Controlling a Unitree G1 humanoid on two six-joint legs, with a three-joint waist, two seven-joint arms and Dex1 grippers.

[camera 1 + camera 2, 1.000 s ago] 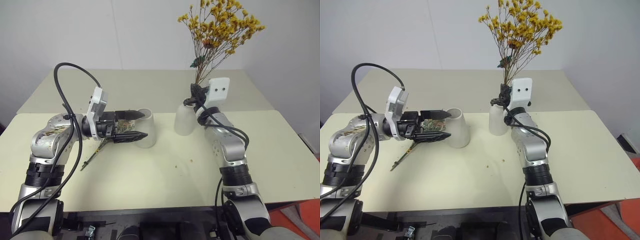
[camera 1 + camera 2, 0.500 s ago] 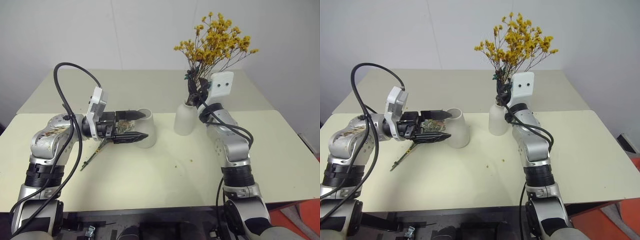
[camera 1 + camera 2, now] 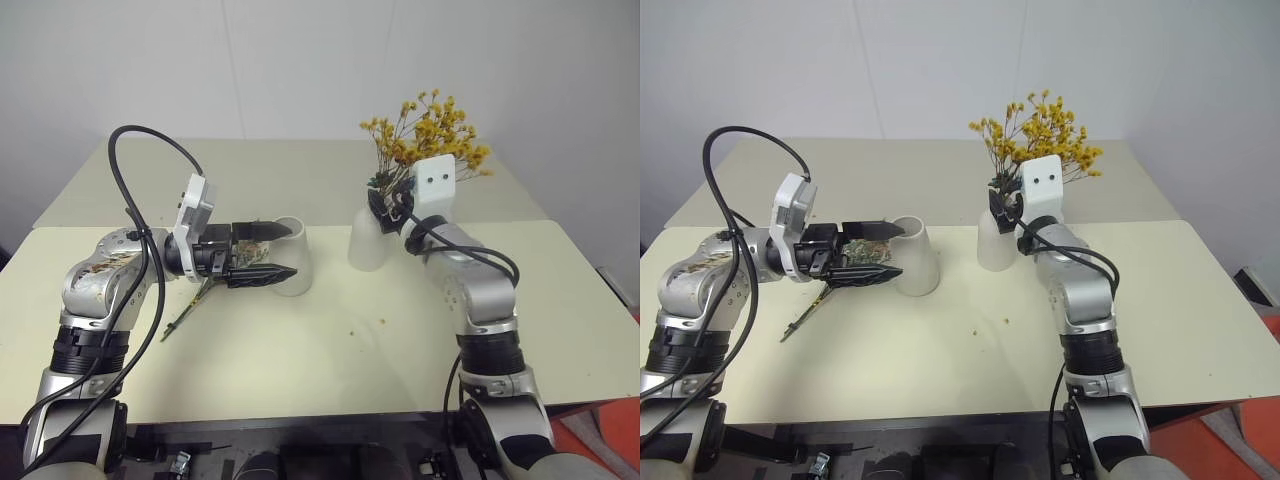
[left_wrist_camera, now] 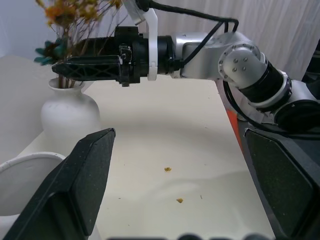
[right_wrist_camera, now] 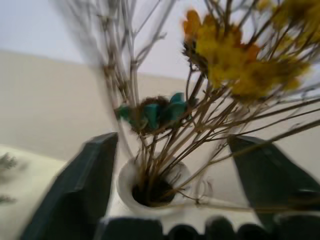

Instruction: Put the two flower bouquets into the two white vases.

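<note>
Left eye view: both pincers, left [image 3: 283, 251] and right [image 3: 385, 207], gape, yellow bouquet [image 3: 428, 135] standing in bottle vase [image 3: 368, 240].

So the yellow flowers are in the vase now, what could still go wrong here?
The right gripper has its fingers spread around the yellow bouquet's stems; pulling back could snag them and tip the narrow-necked vase. The grey-green bunch lies on the table beneath the open left gripper, near the cone vase, which a reach might bump.
</note>
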